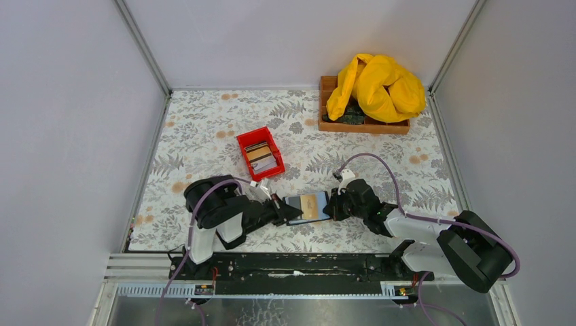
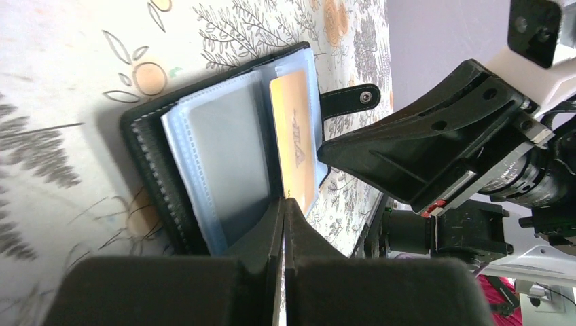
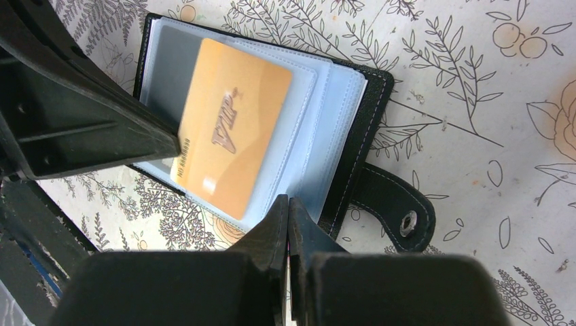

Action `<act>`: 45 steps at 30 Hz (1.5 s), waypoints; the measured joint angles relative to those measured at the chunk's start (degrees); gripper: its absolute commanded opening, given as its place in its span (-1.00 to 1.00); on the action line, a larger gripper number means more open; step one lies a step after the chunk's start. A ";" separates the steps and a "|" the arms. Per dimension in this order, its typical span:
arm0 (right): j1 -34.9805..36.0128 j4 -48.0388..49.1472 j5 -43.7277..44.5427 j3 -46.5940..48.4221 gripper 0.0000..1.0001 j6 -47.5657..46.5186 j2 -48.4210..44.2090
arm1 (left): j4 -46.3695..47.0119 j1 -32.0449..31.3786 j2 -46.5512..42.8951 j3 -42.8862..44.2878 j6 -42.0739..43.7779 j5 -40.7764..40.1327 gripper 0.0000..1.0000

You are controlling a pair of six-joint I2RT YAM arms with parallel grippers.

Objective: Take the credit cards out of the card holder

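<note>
**Top view.** Open card holder [image 1: 294, 202] flat on the floral table [image 1: 204, 129], near the front edge, between the two arms. Blue-grey inner face on its left half, gold card [image 1: 312, 204] across its middle. Left gripper [image 1: 299, 216] at the holder's left side, right gripper [image 1: 328, 208] at its right edge, both clenched. Behind and to the left, well apart: red bin [image 1: 243, 155] holding loose cards [image 1: 262, 156], tan and grey. Far right corner: wooden tray [image 1: 367, 127] under a bunched yellow cloth [image 1: 377, 85].

**Left wrist view.** Black cover with pale stitching along the border. Clear plastic sleeves [image 2: 227, 149] fanned over a grey face. Gold card [image 2: 295, 129] with raised lettering lying on top of the sleeves. Left gripper [image 2: 284, 207] fingers pressed tight together, tips right at the card's near end, apparently pinching its edge. Snap strap [image 2: 350, 100] sticking out past the far cover. Right gripper's tip touching the sleeve edge just beside that strap.

**Right wrist view.** Gold card [image 3: 231, 136] askew against the sleeves, not square with them. Embossed "VIP" across the middle, a row of small characters and a pale mark toward one end. Right gripper [image 3: 289, 204] closed on the near edge of the sleeves, next to the snap strap [image 3: 397, 204]. Left gripper's tip meeting the card's left edge. Holder's black stitched border [image 3: 370, 115] flat on the table.
</note>
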 measured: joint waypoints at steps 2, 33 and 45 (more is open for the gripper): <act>0.00 0.00 0.00 0.04 -1.00 0.00 0.02 | -0.02 0.87 -1.40 -1.42 0.42 0.42 -1.00; 0.00 -0.11 0.04 0.20 -1.00 0.00 0.04 | -9.84 5.70 -28.52 -9.81 5.29 2.58 -1.00; 0.00 10.60 -12.33 -8.94 -0.11 6.12 -21.66 | -31.76 5.92 -53.40 -8.04 10.43 5.20 -1.00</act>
